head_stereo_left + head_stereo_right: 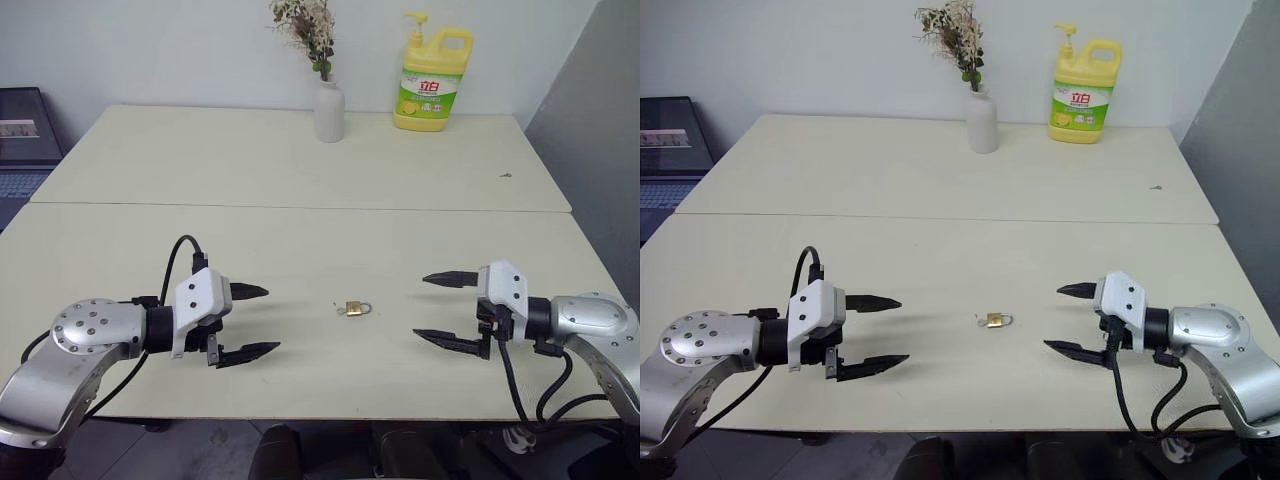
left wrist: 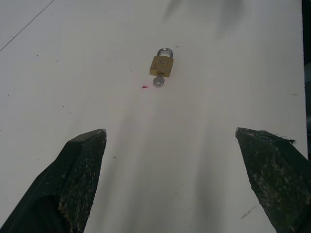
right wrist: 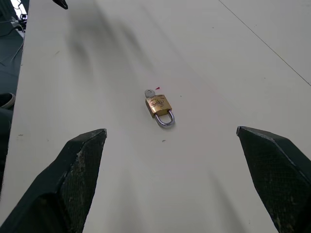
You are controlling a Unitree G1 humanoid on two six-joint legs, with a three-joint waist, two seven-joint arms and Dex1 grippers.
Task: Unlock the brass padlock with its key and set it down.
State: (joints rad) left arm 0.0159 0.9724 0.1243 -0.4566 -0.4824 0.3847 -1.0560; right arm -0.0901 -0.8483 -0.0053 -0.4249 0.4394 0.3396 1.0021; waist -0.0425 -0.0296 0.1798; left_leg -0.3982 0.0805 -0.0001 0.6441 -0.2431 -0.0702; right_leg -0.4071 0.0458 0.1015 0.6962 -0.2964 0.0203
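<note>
The brass padlock (image 1: 354, 308) lies flat on the cream table (image 1: 300, 250), midway between my two grippers. Its silvery shackle (image 3: 165, 119) looks seated in the body. A small silver key (image 2: 158, 81) sticks out of the body's end opposite the shackle. My left gripper (image 1: 247, 321) stands open to the padlock's left, fingers pointing toward it with nothing between them. To the padlock's right my right gripper (image 1: 444, 311) is open too and faces it, holding nothing. Both hover just above the table, apart from the padlock.
A white vase (image 1: 329, 110) with dried flowers and a yellow detergent bottle (image 1: 432, 82) stand at the far side of the second table. A laptop (image 1: 25, 130) sits far left. A seam (image 1: 300, 207) runs between the two tables.
</note>
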